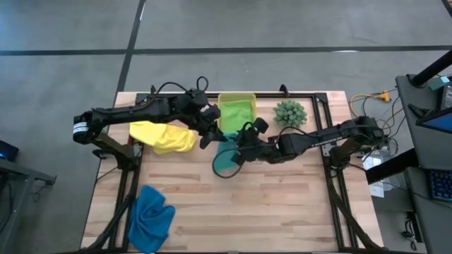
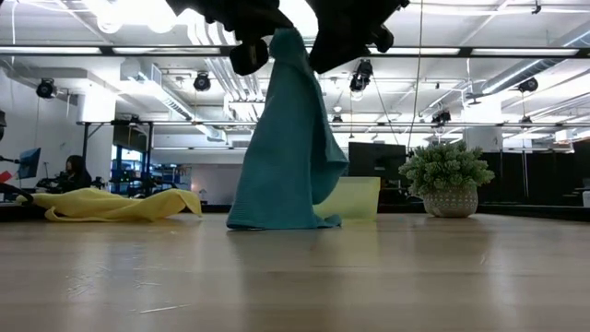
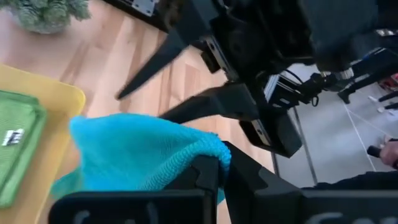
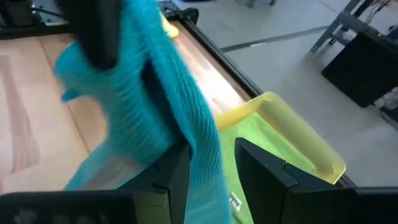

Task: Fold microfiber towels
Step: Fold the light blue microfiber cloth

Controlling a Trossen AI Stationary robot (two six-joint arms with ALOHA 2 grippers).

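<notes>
While both arms meet over the middle of the desk [image 1: 282,204], the teal towel [image 2: 286,148] hangs between them as a tall drape, its lower hem bunched on the wood just in front of the yellow-green plastic bin [image 1: 236,99]. The left gripper [image 3: 217,171] has its jaws together, clamped on an upper edge of the cloth; the right gripper [image 4: 208,165] has its jaws part-way apart with a band of the same towel running down between them, not yet pinched there. A lime green towel [image 1: 235,113] already lies folded in the bin. The yellow towel [image 1: 164,137] sprawls unfolded under the left arm, and the royal blue towel [image 1: 150,216] lies crumpled near the desk's front left corner. A small spiky plant [image 1: 289,113] stands beside the bin. I judge the step in hand to be lifting and opening out the teal towel for its fold. The next move likely calls for closing the right jaws on the cloth and drawing the two held points apart until the top edge is taut, then lowering the cloth flat onto open wood, clear of bin and plant.
</notes>
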